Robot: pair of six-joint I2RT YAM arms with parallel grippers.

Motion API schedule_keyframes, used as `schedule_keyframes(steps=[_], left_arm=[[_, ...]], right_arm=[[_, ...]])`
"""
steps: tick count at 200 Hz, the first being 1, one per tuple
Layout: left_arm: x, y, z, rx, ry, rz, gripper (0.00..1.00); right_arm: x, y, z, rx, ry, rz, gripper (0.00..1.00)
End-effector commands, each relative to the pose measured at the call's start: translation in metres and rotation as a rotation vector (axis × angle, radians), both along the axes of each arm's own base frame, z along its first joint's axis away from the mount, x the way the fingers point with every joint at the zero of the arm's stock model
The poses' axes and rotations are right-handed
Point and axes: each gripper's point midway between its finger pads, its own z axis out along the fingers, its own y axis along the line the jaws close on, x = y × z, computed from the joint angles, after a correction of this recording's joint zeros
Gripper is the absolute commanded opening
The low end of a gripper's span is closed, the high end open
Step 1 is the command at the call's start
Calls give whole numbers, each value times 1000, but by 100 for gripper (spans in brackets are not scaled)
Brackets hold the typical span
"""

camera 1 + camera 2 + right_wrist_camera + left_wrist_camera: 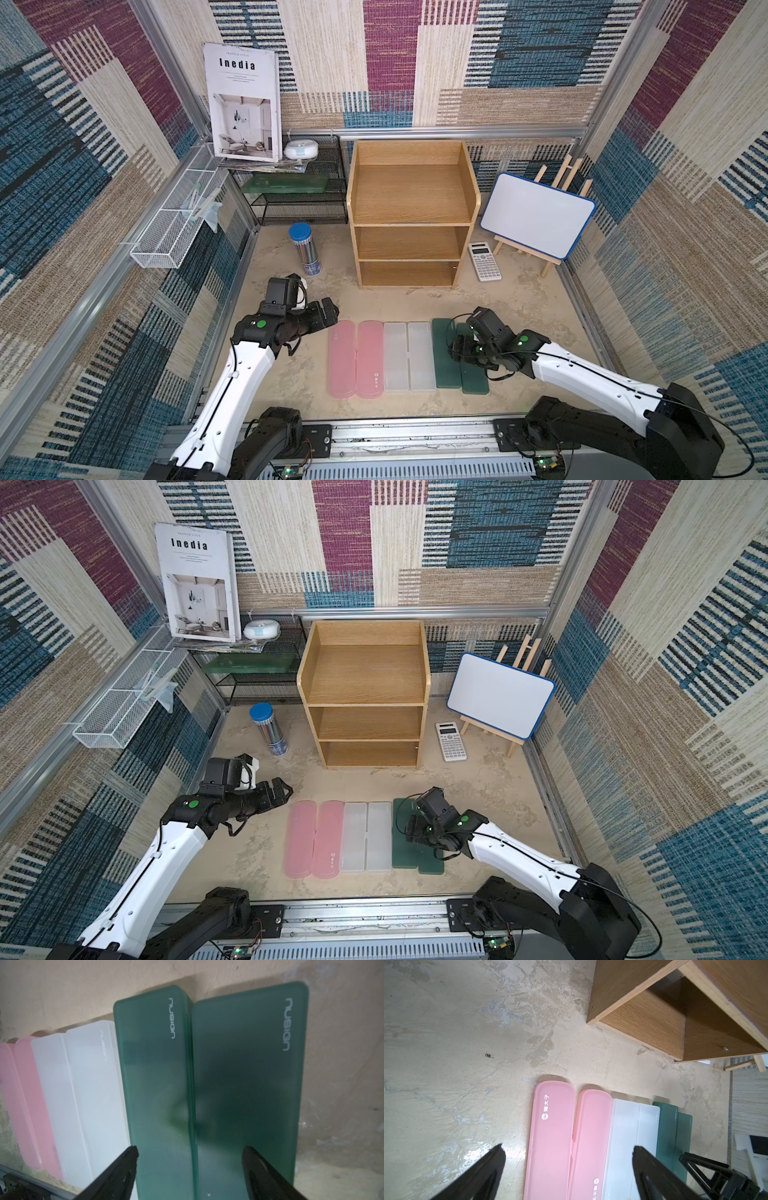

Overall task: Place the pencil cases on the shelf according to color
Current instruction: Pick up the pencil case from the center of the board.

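Observation:
Six pencil cases lie side by side near the table's front: two pink [343, 359] [550, 1142], two frosted white [408, 357] [89, 1088], two dark green [441, 357] [158, 1084]. The oak shelf [409, 216] stands behind them, and its three tiers hold nothing. My right gripper [461, 347] [190, 1148] is open just above the green cases. Its jaws stand astride the seam between the two. My left gripper [332, 313] [568, 1146] is open, up and to the left of the pink cases, holding nothing.
A calculator [484, 262] and a whiteboard on an easel [536, 216] stand right of the shelf. A blue-capped pencil tube [305, 249] and a black mesh rack [299, 195] with a book [243, 104] are to its left. A white wire basket [174, 220] hangs on the left wall.

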Motion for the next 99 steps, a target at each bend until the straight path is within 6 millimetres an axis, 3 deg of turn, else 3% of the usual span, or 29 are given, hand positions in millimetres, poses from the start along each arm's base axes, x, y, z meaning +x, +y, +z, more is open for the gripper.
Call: schedule_keyframes(steps=[1,35,64,99], left_arm=[[-4,0,0,6,3,-12,100],[-7,0,2,7,-13,-22,100],[-7,0,4,16,-21,-31,100],[-7,0,3,20,-19,-40,100]], right_arm=[[-17,-32,-12,-142,62,-50,84],[-23,-47,-5,-183,52,-69,84],[-32,-44,-18,-177,99,-46,83],[-30,-37,-22,-168,90,-24,84]])
